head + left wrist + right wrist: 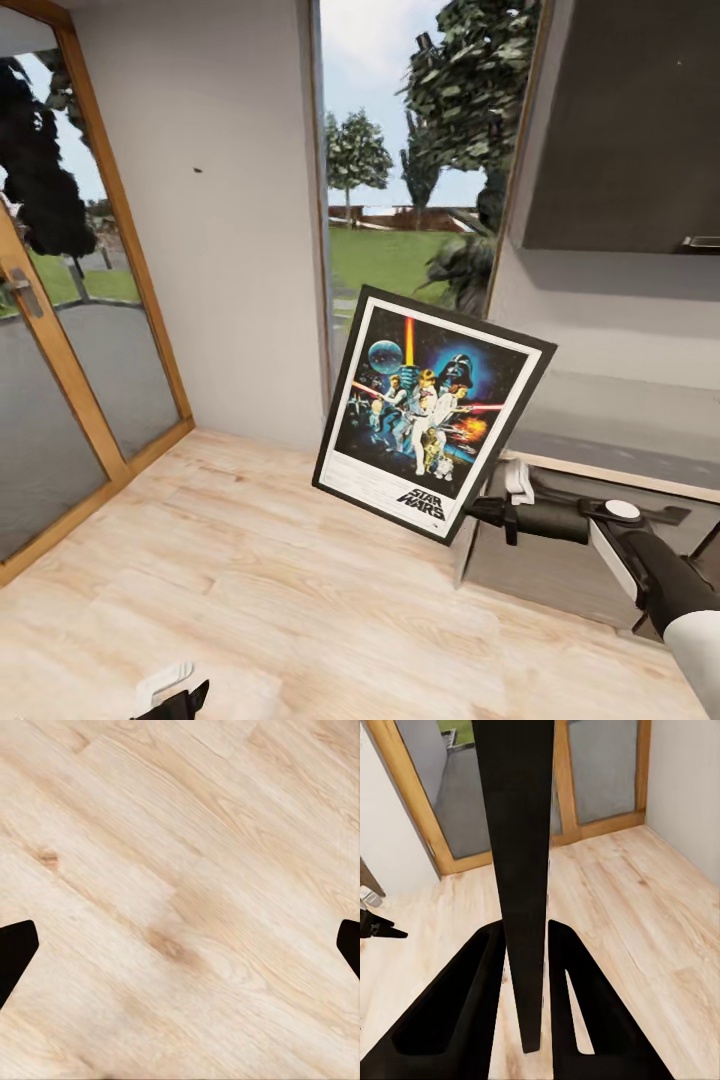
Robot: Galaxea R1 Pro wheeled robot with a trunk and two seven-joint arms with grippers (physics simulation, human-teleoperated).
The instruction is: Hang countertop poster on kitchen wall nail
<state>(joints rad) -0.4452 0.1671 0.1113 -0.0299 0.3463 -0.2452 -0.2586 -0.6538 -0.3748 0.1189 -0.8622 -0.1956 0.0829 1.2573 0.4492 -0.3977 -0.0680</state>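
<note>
Right gripper [478, 512] clamped on the poster [432, 426] at its lower right corner; poster held in the air, tilted, artwork facing the head camera. Right wrist view: frame edge [519, 870] pinched between both fingers [472, 1005]. Left gripper [172, 698] low over the light wood floor [300, 590], fingertips [15, 952] spread apart. One nail [197, 170] on the pale wall [230, 250], between the wood-framed glass door [60, 330] and the window [410, 180]. Grey counter [610, 420] at right.
</note>
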